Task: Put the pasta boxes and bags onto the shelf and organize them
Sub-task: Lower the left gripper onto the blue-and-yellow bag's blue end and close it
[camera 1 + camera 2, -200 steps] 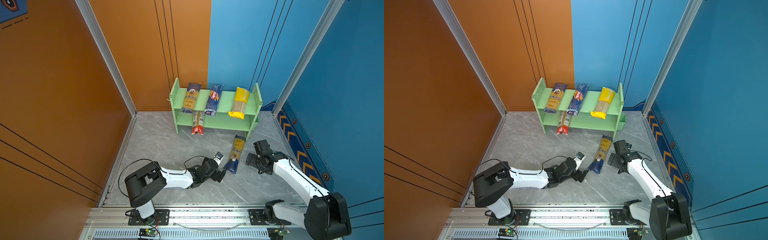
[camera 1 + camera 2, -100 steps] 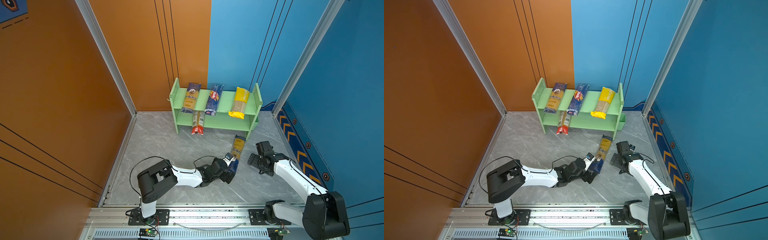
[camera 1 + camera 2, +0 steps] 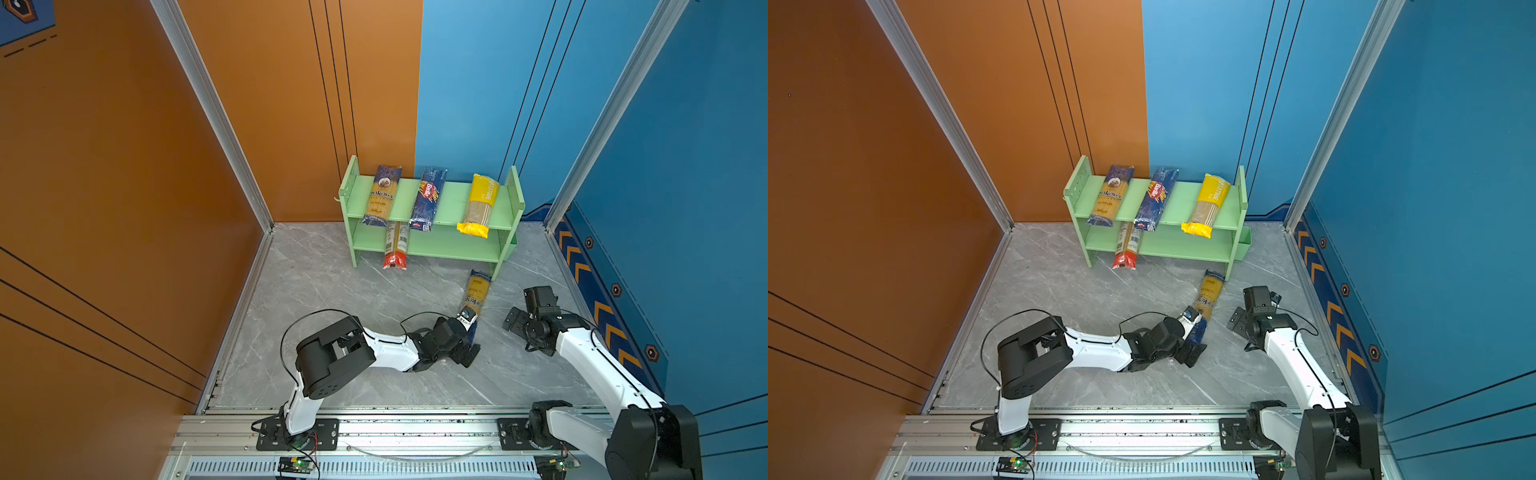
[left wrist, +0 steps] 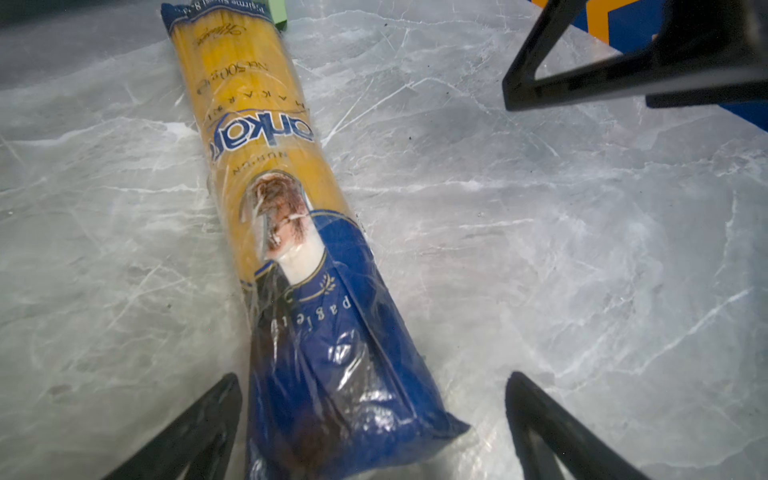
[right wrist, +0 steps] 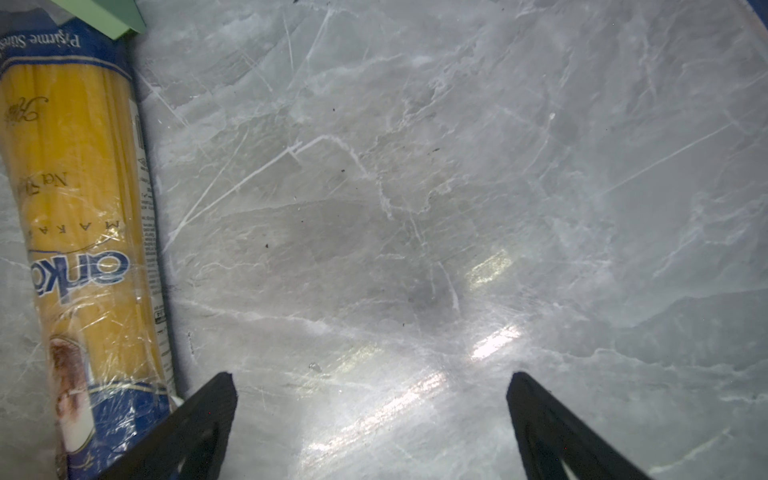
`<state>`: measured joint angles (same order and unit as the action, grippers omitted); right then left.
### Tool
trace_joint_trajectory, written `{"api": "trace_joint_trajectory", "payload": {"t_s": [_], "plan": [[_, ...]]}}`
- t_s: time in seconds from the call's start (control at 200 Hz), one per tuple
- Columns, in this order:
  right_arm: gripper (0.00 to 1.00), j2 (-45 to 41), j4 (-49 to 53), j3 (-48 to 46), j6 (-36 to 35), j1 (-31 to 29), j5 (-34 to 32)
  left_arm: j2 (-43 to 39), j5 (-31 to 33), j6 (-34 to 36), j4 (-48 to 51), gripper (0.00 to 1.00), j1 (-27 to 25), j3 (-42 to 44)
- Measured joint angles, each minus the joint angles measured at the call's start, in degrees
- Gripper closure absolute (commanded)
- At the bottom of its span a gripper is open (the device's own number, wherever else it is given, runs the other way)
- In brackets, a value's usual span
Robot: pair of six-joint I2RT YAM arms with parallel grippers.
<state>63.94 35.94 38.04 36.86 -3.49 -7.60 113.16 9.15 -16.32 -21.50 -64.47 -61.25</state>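
Well, the last loose pack (image 3: pixel 476 293), dark blue and yellow, lies on the grey surface (image 3: pixel 332 316), its far end just beside the front right leg of the shelf (image 3: pixel 453 199); its dark blue near end sits between my left fingers (image 4: pixel 195 436), which stand wide open around it and grip nothing; my right fingers (image 5: pixel 195 432) are open too, empty, over bare surface just beside the same pack. Four of five are up, I judge: the twin blue-and-yellow pack (image 3: pixel 380 195), the Barilla pack (image 3: pixel 428 199) and the yellow Pastatime pack (image 3: pixel 478 205) lie across the top tier, each overhanging its front edge; the red-ended clear pack (image 3: pixel 395 249) is on the lower tier, its red end poking out in front. Left to do: close on this one, lift it, lay it on the lower tier, where there is room; some straightening may follow.
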Motion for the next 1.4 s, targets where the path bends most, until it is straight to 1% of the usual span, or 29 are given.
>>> {"api": "trace_joint_trajectory", "payload": {"t_s": [0.105, 0.115, 0.14, 0.21, 0.396, 0.466, 0.541, 0.691, 0.806, 0.911, 0.971, 1.222, 1.402], "plan": [[0.00, 0.0, 0.0, -0.1, -0.1, 0.3, 0.1, 0.7, 0.3, -0.6, 0.7, 0.13, 0.0, -1.3], [0.00, 0.0, 0.0, -0.1, -0.2, 0.3, 0.1, 0.9, 0.2, -0.5, 0.7, 0.17, 0.0, -1.4], [0.00, 0.0, 0.0, -0.1, -0.2, 0.3, 0.1, 1.2, 0.3, -0.8, 0.8, 0.21, 0.0, -1.7], [0.00, 0.0, 0.0, -0.1, -0.5, 0.3, 0.1, 2.1, 0.5, -1.1, 1.2, 0.29, 0.1, -2.5], [0.00, 0.0, 0.0, -0.2, -0.9, 0.5, 0.4, 3.1, 0.7, -2.0, 1.6, 0.31, 0.7, -3.1], [0.00, 0.0, 0.0, -0.2, -1.0, 0.5, 0.4, 3.1, 0.8, -2.2, 1.8, 0.36, 0.8, -3.3], [0.00, 0.0, 0.0, -0.2, -1.0, 0.5, 0.5, 3.3, 0.8, -2.4, 1.8, 0.46, 1.1, -3.4], [0.00, 0.0, 0.0, -0.2, -1.0, 0.5, 1.0, 3.4, 0.8, -3.5, 1.8, 0.58, 1.5, -3.7], [0.00, 0.0, 0.0, -0.2, -1.0, 0.5, 1.4, 3.4, 0.9, -4.0, 1.3, 0.70, 1.6, -3.8], [0.00, 0.0, 0.0, -0.2, -1.0, 0.5, 1.4, 3.3, 1.5, -5.1, 0.6, 0.86, 1.7, -3.8], [0.00, 0.0, 0.0, -0.2, -1.0, 0.5, 1.4, 3.2, 2.5, -6.1, 0.4, 1.00, 1.9, -3.8], [0.00, 0.0, 0.0, -0.2, -1.0, 0.5, 1.5, 2.4, 3.3, -7.2, -0.9, 1.00, 2.9, -2.3], [0.00, 0.0, 0.0, -0.2, -1.0, 0.1, 1.6, 0.2, 3.4, -7.6, -2.2, 1.00, 3.0, 1.3]]}}
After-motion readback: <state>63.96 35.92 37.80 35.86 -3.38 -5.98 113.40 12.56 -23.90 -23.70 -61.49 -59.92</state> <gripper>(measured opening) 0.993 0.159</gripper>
